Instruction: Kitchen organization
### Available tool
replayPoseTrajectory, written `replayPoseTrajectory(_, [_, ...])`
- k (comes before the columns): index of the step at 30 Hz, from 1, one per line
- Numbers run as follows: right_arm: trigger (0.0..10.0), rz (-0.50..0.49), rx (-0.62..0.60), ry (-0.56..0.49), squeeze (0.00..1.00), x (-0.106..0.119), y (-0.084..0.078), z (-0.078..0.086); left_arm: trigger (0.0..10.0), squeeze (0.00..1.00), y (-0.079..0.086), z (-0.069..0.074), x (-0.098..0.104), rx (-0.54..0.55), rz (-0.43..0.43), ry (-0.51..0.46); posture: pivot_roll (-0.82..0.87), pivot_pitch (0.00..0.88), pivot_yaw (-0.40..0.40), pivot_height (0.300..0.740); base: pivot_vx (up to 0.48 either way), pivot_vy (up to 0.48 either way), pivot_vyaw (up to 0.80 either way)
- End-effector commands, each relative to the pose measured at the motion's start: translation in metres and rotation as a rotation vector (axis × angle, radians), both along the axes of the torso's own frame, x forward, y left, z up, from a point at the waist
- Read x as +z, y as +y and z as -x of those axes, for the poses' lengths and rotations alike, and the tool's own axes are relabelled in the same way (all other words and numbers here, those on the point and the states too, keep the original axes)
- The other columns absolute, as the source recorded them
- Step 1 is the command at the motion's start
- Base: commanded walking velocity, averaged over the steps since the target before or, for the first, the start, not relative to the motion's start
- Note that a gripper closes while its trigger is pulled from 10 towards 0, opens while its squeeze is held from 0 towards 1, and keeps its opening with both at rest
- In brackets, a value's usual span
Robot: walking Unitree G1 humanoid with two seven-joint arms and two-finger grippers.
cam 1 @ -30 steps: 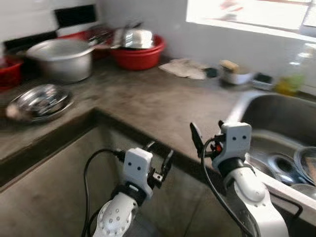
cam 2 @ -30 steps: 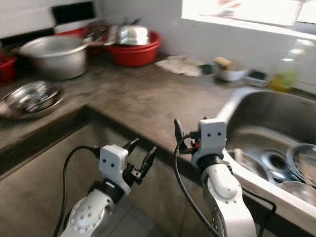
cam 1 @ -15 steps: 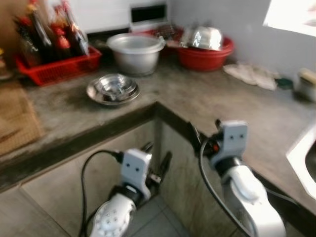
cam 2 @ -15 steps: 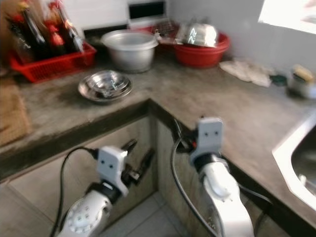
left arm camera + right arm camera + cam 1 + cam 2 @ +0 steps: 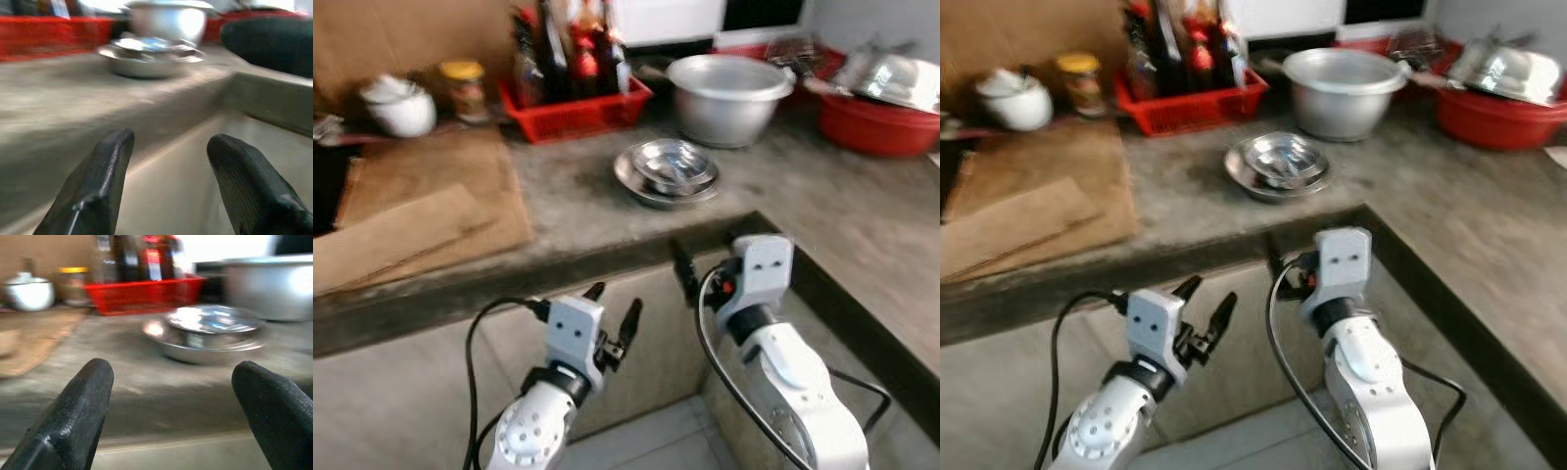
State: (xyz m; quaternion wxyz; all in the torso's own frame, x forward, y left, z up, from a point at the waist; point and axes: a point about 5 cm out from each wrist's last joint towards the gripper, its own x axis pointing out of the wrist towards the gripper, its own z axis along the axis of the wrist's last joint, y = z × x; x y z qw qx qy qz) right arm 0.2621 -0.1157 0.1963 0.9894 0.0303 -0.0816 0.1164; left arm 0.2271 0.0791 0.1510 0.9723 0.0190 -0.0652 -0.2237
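A stack of steel bowls (image 5: 671, 171) sits on the grey stone counter (image 5: 568, 201) near its inner corner, and it also appears as the steel bowls (image 5: 210, 330) in the right wrist view. Behind it stands a large aluminium pot (image 5: 729, 93). My left gripper (image 5: 614, 307) is held low in front of the counter's face, open and holding nothing. My right gripper (image 5: 171, 369) is raised just above the counter's height, in front of its edge, facing the bowls, open wide and also holding nothing. One of its black fingers (image 5: 682, 276) shows beside the wrist housing.
A red basket of bottles (image 5: 578, 98) stands at the back, with a white lidded pot (image 5: 399, 108) and a yellow-lidded jar (image 5: 460, 88) to its left. Cardboard sheets (image 5: 411, 220) cover the left counter. A red basin (image 5: 876, 122) holding a steel lid is at the far right. The floor is tiled.
The whole view has swung left: the sink has gone out of sight, and the red basket, cardboard and white pot have come in. Both arms keep the same pose.
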Motion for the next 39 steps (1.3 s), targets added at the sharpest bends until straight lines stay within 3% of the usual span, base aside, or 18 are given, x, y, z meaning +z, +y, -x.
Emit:
replayPoseTrajectory(1, [10.0, 0.004, -0.017, -0.006, 0.00, 0.001, -0.005, 0.000, 10.0, 0.00, -0.005, 0.003, 0.002, -0.017, -0.005, -0.007, 0.17, 0.068, -0.032, 0.740, 0.000, 0.000, 0.80])
replayPoseTrajectory(18, [10.0, 0.026, -0.079, -0.017, 0.00, 0.003, -0.012, -0.007, 10.0, 0.00, -0.005, 0.001, 0.001, -0.011, -0.038, -0.018, 0.17, 0.072, -0.033, 0.740, 0.000, 0.000, 0.05])
replayPoseTrajectory(31, [10.0, 0.026, -0.080, -0.019, 0.00, 0.004, -0.012, -0.010, 10.0, 0.00, -0.003, 0.002, -0.001, 0.006, -0.052, -0.014, 0.18, 0.080, -0.034, 0.740, 0.435, 0.000, 0.00])
replayPoseTrajectory(39, [10.0, 0.013, -0.104, -0.053, 0.00, 0.010, -0.018, -0.012, 10.0, 0.00, -0.002, 0.001, -0.002, 0.013, -0.029, 0.002, 0.18, 0.083, -0.034, 0.740, 0.000, 0.000, 0.00])
